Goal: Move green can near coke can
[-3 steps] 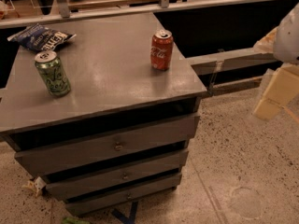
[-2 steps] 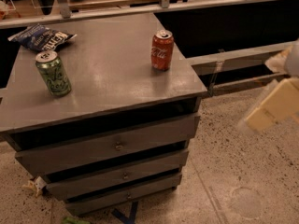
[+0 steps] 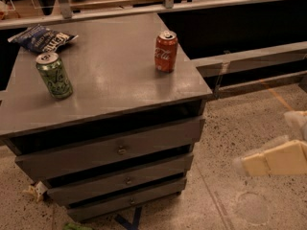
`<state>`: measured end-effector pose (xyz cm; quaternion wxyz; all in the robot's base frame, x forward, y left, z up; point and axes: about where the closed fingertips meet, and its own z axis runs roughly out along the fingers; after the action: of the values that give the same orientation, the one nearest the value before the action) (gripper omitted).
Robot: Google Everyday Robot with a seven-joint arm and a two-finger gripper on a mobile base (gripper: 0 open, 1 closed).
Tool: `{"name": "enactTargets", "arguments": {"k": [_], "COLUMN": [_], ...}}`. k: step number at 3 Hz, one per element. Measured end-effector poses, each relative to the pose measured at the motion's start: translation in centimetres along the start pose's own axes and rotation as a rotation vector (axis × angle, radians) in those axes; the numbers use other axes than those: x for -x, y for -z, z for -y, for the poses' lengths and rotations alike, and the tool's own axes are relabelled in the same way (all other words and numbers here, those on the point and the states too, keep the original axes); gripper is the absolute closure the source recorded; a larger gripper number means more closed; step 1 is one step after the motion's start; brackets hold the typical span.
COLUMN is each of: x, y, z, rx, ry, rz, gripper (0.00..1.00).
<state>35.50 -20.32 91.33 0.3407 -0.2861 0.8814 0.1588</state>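
The green can (image 3: 54,75) stands upright on the left part of the grey cabinet top (image 3: 105,75). The coke can (image 3: 166,51) stands upright near the right side of the same top, well apart from the green can. My gripper (image 3: 268,159) shows as pale cream parts at the right edge of the view, above the height of the cabinet top and to the right of the cabinet, far from both cans. It holds nothing that I can see.
A blue chip bag (image 3: 41,38) lies at the back left of the cabinet top. The cabinet has three drawers (image 3: 120,150) in front. A rail and a ledge (image 3: 249,56) run behind and to the right. Speckled floor (image 3: 230,128) lies on the right.
My gripper has moved down and to the left along the right edge, but is still above the height of the cabinet top. The cans and the bag have not moved.
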Motion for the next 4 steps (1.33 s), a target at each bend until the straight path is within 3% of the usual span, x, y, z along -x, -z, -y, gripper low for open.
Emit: {"name": "enactTargets", "arguments": {"k": [1, 2, 4], "x": [-1.9, -0.3, 0.1], "y": [-2.5, -1.5, -2.4], "z": [1.0, 2.1, 1.6], "rx": [-0.028, -0.094, -0.095], "ry": [-0.05, -0.04, -0.016], "rz": [0.152, 0.243, 0.277], "gripper": [0.0, 0.0, 0.0]}}
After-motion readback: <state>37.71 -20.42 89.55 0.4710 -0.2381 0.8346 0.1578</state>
